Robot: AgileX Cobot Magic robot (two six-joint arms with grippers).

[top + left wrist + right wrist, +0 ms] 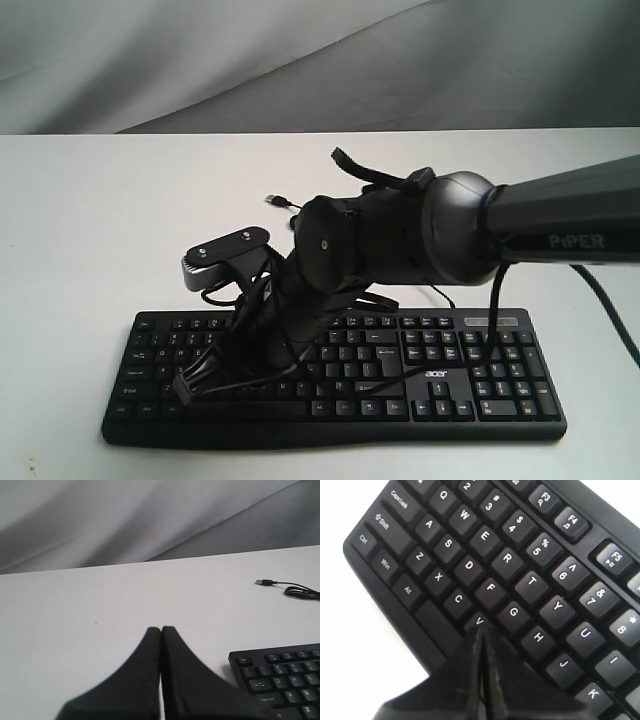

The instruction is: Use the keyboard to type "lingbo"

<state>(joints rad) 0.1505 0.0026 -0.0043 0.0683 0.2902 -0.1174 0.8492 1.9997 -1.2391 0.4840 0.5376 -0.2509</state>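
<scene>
The left claw, pressed together, hovers over the white desk just beside the keyboard lying there. The right claw, likewise pressed together, points at the V key, probably typing V. O, further right, comes next.
</scene>
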